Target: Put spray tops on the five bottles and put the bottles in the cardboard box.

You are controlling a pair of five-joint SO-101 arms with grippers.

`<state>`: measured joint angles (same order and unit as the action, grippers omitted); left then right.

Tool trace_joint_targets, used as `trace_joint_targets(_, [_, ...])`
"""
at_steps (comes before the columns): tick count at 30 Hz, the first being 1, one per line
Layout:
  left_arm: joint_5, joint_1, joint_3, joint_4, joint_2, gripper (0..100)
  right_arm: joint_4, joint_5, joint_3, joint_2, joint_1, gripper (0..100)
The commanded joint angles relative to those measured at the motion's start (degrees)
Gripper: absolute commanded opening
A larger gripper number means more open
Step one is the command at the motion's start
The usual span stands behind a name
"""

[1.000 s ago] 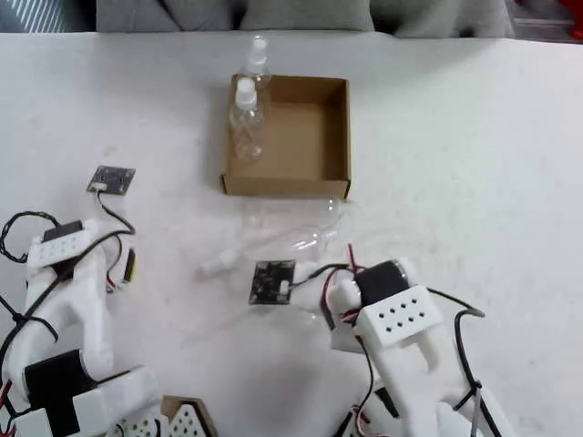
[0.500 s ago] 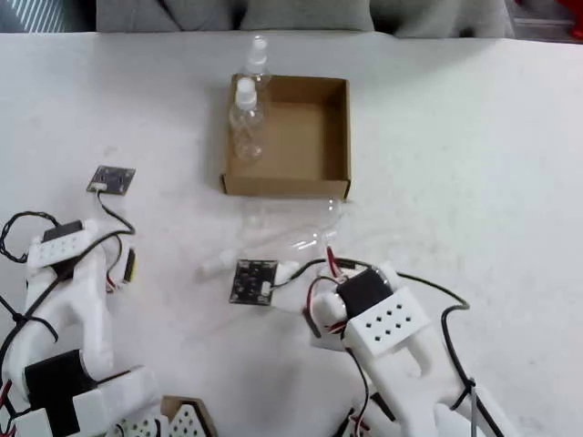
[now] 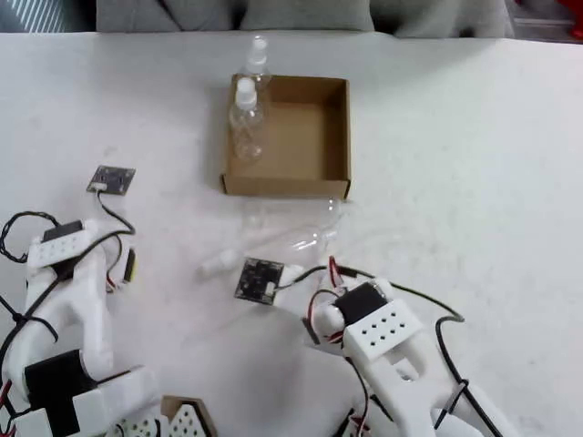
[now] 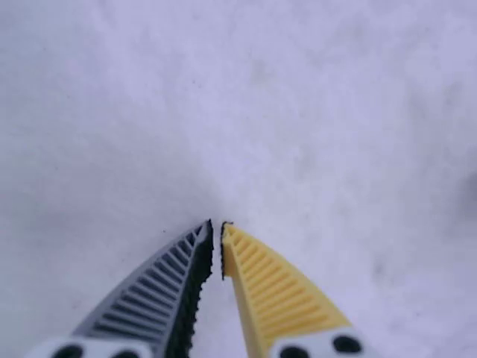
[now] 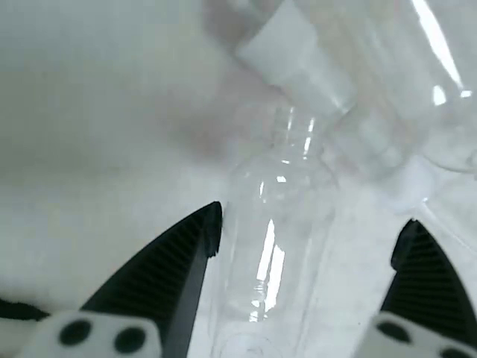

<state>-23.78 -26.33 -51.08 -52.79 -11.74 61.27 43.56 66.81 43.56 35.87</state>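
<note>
While left jaws sit closed, right jaws gape, bottle (image 5: pixel 272 246) lying lengthwise between, neck pointing away.

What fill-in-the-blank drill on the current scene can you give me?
1. The brown cardboard box holds ___ upright clear plastic bottles with white spray tops.
2. The left end effector, with one grey and one yellow finger, is ___ over the white table.
3. The right end effector is ___, with a toppled clear plastic bottle between its fingers.

Missing words: two; shut; open.
</note>
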Motion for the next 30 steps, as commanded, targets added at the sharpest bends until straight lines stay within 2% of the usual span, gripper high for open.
trace_joint_targets(1, [0.35, 0.92, 2.64, 0.44, -0.04, 5, -1.71, -1.49, -0.35, 0.57, 0.48, 34.0])
trace_joint_targets(30, [0.26, 1.71, 2.55, 0.26, -0.04, 5, -8.75, -1.85, 5.01, 0.4, 1.01, 34.0])
